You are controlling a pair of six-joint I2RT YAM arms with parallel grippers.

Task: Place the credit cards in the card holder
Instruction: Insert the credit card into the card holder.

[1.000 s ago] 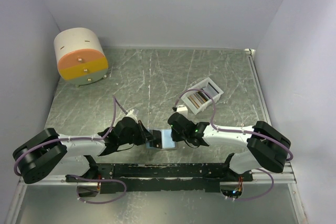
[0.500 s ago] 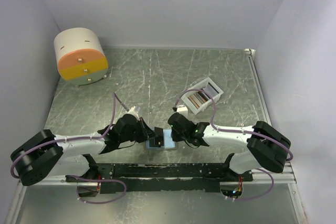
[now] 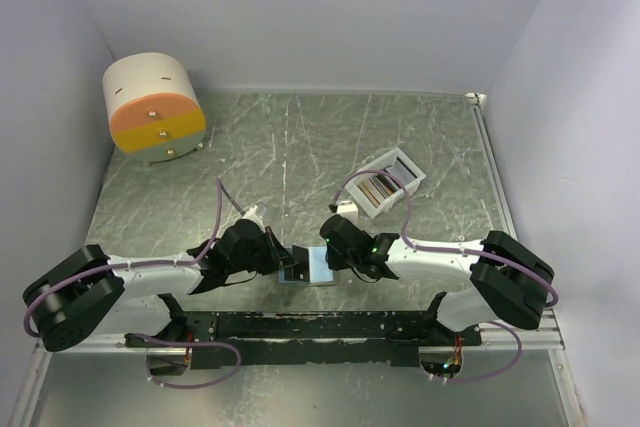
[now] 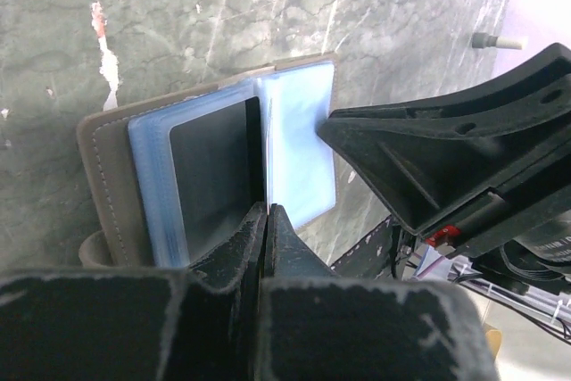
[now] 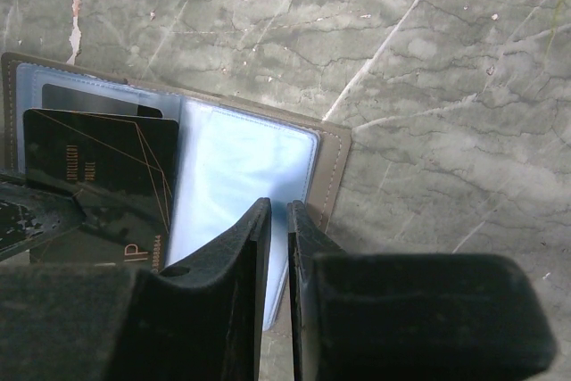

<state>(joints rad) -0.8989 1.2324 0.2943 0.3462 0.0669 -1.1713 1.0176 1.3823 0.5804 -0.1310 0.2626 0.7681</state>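
The card holder (image 3: 318, 269) lies open near the table's front edge, taupe outside (image 4: 94, 176) and light blue inside (image 5: 241, 167). My left gripper (image 4: 268, 210) is shut on a black credit card with gold lines (image 5: 98, 176). It holds the card over the wallet's left leaf, edge-on in the left wrist view (image 4: 266, 149). Another dark card (image 5: 98, 100) sits in a sleeve of that leaf. My right gripper (image 5: 278, 204) is shut and empty, with its tips on the wallet's right leaf. From above, the left gripper (image 3: 286, 267) and right gripper (image 3: 330, 255) flank the wallet.
A white slotted tray (image 3: 408, 169) with several cards (image 3: 375, 190) stands behind the right arm. A rounded cream chest with orange, yellow and green drawers stands at the back left. The black base rail (image 3: 320, 325) runs just in front of the wallet.
My left wrist has shifted slightly and the black card stays over the wallet's left leaf. The right arm and wallet have not moved.
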